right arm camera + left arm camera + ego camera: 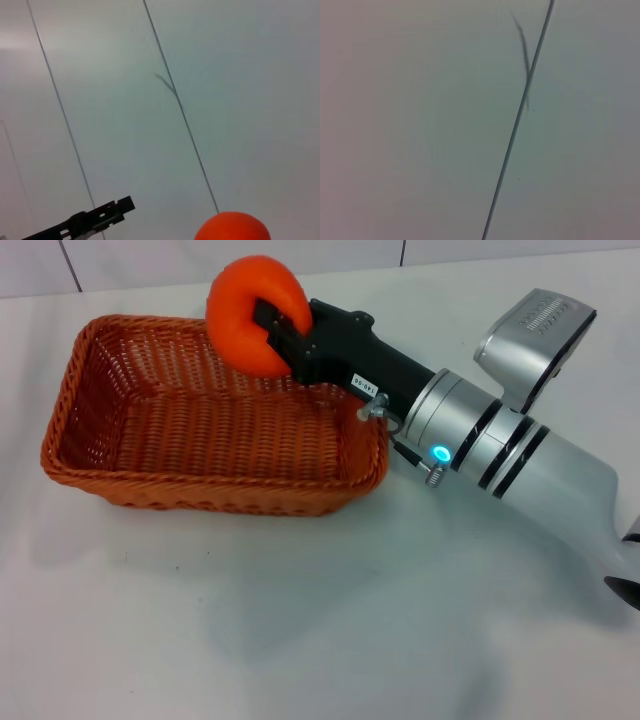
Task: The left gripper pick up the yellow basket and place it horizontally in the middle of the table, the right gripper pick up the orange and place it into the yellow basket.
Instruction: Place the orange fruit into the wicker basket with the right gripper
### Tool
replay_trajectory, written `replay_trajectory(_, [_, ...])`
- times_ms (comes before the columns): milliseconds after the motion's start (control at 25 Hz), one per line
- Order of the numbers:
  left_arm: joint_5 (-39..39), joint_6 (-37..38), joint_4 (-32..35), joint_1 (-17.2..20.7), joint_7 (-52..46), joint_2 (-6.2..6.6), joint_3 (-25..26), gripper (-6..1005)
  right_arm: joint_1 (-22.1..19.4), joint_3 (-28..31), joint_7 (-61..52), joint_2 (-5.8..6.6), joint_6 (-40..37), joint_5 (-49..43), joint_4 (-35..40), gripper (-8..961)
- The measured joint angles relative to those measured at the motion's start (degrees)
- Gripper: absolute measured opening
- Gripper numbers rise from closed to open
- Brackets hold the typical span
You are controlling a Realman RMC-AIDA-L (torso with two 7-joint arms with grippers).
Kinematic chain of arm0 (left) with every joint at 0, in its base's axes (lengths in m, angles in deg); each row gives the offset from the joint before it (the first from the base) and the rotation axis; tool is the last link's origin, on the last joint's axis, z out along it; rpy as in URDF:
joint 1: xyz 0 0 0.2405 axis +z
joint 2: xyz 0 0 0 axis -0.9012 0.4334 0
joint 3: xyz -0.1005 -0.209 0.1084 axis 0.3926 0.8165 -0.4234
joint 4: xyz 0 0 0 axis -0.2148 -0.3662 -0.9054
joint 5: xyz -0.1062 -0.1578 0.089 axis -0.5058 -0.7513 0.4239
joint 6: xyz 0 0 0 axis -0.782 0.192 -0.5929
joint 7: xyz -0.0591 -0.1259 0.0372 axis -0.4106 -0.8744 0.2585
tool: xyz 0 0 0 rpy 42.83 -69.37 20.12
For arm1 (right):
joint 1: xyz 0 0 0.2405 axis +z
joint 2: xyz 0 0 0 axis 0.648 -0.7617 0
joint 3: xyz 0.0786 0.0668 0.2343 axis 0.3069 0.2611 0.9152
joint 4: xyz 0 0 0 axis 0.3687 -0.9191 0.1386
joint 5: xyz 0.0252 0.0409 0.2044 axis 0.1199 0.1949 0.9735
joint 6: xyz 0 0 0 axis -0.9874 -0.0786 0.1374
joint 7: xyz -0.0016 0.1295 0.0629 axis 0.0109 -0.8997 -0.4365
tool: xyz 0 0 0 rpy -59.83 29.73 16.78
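The right gripper (272,332), upper centre of the head view, is clamped on the orange (252,325), holding it above the far rim of the yellow basket (215,420). The basket sits lengthwise, upper left on the white table (300,620). The left gripper appears in none of the 3 views.

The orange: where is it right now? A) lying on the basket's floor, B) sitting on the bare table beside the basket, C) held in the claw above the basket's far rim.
C: the head view shows the right claw shut on the orange, above the far rim of the yellow basket.
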State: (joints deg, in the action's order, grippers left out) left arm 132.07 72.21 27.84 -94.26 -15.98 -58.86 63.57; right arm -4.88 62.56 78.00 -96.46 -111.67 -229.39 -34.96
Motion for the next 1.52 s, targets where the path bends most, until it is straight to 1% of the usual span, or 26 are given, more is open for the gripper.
replay_trajectory(440, [0.0,0.0,0.0,0.0,0.0,-0.03,-0.1,875,0.1,0.5,0.0,0.02,0.9,0.5,0.4,180])
replay_trajectory(640, [0.0,0.0,0.0,-0.1,0.0,-0.02,-0.2,874,0.1,0.8,0.0,-0.01,0.8,0.5,0.4,241])
replay_trajectory(1080, [0.0,0.0,0.4,0.0,0.0,-0.02,-0.3,875,0.1,1.1,-1.4,-0.01,0.8,0.5,0.4,506])
replay_trajectory(1200, [0.0,0.0,0.4,0.0,0.0,-0.02,-0.3,875,0.1,1.1,-1.5,-0.01,0.9,0.5,0.4,753])
replay_trajectory(1400, [0.0,0.0,0.4,0.0,0.0,0.04,-0.3,875,0.3,1.1,-1.5,-0.01,0.9,0.5,0.4,931])
replay_trajectory(1520, [0.0,0.0,0.4,0.0,0.3,0.06,-0.2,876,0.5,1.2,-1.0,-0.01,0.9,0.5,0.4,933])
